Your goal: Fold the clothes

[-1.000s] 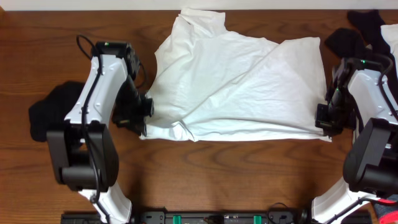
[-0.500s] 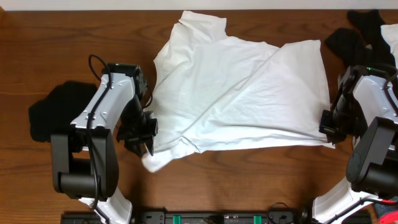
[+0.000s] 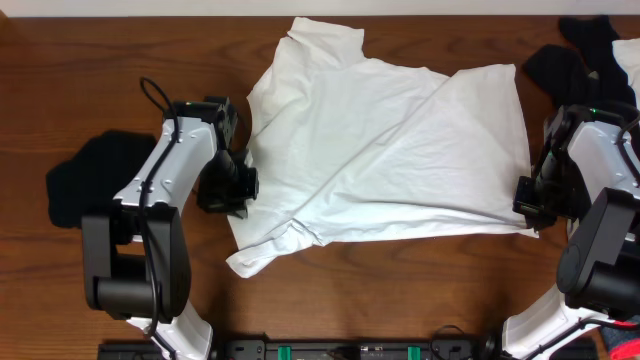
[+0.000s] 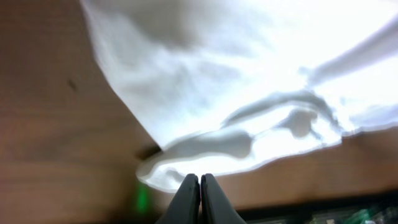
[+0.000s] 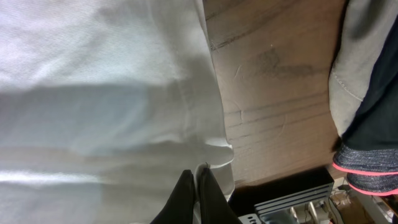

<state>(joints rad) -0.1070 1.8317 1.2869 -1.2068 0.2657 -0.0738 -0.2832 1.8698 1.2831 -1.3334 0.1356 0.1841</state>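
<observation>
At the left of the bench (image 3: 400, 295) lies a black garment (image 3: 85, 185). Right of it, the left fingers (image 4: 189, 194) are pressed together with nothing between them, over the loose left edge of the white T-shirt (image 3: 390, 140). The shirt lies rumpled and partly folded over itself across the bench's middle; the right fingers (image 5: 180, 196) pinch its near right corner, with dark clothes (image 3: 570, 60) heaped at the far right.

Shirt (image 3: 380, 150) on the table (image 3: 60, 80), centre; a garment (image 3: 85, 185) left of the left arm (image 3: 160, 190); a pile (image 3: 580, 55) behind the right arm (image 3: 600, 160)
</observation>
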